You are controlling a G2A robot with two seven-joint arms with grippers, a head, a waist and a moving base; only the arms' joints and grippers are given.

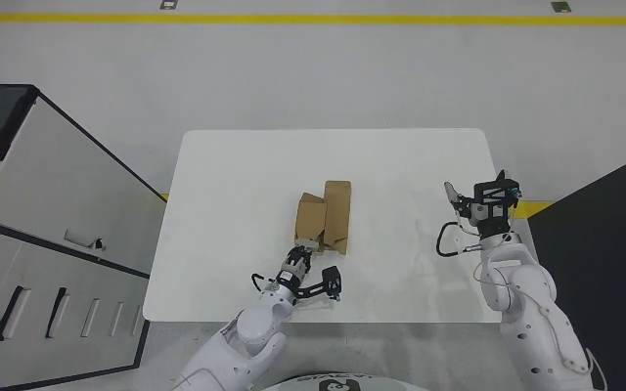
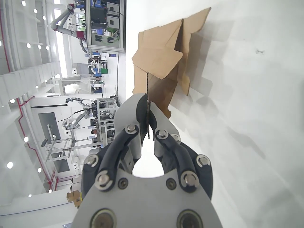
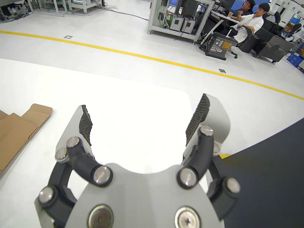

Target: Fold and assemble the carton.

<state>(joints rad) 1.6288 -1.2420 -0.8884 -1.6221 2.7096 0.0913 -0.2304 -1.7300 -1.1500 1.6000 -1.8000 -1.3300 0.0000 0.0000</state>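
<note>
At the left, near the front edge of the white rectangular table [image 1: 411, 166], the left gripper [image 1: 297, 262] has its jaws pinched shut on a thin flap of the brown corrugated-cardboard carton [image 1: 326, 217]. Seen from that wrist, the left gripper [image 2: 147, 112] has the board's edge sandwiched between its two dark pads. The carton [image 2: 163, 55] spreads out beyond it, half opened, with one panel lying on the table and flaps sticking out at angles. It sits around the middle of the table, a little toward the near side. It is only partly folded, so I'd judge most of the assembly is yet to be done.

The carton looks light, and stiff across its panels but weak along the scored creases. It should hinge readily there, and it will likely slide on the smooth tabletop if pushed with nothing bracing it. A pinch at a flap edge gives leverage for folding, but it could crush or tear the corrugation if squeezed hard or twisted. A hold close to a crease, with the far side steadied, seems safer to me.

Over on the right, the right gripper [image 1: 479, 191] hangs near the table's right edge, well apart from the carton. Its jaws are spread wide and hold nothing. From its wrist, the right gripper [image 3: 144, 119] shows ribbed pads standing far apart, with the carton [image 3: 16, 129] lying farther off.
</note>
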